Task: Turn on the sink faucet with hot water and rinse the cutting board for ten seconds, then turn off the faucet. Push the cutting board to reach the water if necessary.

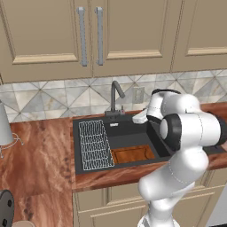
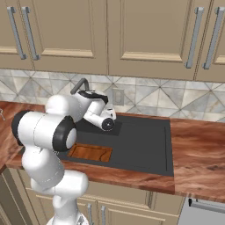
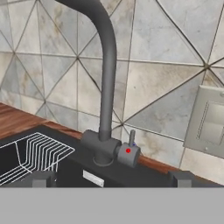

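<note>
The sink faucet [image 3: 107,78] rises dark grey straight ahead in the hand view, its small lever [image 3: 131,139] upright at the right of its base, above a red dot. My gripper [image 3: 111,179] is open, its fingertips [image 3: 41,178] wide apart, a short way in front of the base and touching nothing. From the left base view the faucet [image 1: 116,95] stands behind the black sink [image 1: 76,150], and the reddish-brown cutting board [image 1: 133,154] lies flat at the basin's front. The board [image 2: 90,152] also shows beside my arm. No water runs from the spout.
A white wire rack [image 1: 95,144] lies in the left part of the basin. A wall outlet [image 3: 210,122] sits right of the faucet on the tiled backsplash. A white object [image 1: 3,126] stands at the far left of the wood counter [image 1: 40,155]. Cabinets hang above.
</note>
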Robot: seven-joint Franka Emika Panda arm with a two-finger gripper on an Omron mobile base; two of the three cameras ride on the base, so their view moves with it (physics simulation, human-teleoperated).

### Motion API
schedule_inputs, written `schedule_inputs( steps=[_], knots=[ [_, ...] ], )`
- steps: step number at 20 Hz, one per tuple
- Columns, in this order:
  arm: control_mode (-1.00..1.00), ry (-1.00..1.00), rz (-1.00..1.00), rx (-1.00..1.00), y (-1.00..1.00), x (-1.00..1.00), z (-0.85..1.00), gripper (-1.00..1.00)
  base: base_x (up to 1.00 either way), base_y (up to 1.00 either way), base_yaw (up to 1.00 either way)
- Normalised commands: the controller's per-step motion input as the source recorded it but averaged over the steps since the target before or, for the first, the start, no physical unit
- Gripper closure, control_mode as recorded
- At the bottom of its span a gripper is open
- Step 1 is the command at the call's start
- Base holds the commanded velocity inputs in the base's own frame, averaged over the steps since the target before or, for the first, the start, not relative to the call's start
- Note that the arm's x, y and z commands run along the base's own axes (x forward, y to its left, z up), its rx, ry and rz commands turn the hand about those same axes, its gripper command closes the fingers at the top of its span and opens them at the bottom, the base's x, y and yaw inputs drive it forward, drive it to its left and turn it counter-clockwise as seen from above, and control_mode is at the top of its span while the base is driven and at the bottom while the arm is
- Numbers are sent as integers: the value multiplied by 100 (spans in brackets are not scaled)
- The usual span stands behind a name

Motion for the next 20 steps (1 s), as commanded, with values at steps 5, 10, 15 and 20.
schedule_inputs(
  steps=[5,10,15,20],
  knots=[
    [-100,-4,0,1,0,7,0,-100,0,0,0],
    [-100,-4,0,2,0,11,0,-100,0,0,0],
    [-100,-1,0,0,0,20,-1,-100,0,0,0],
    [-100,-1,0,0,0,22,-4,-100,0,0,0]
  ],
)
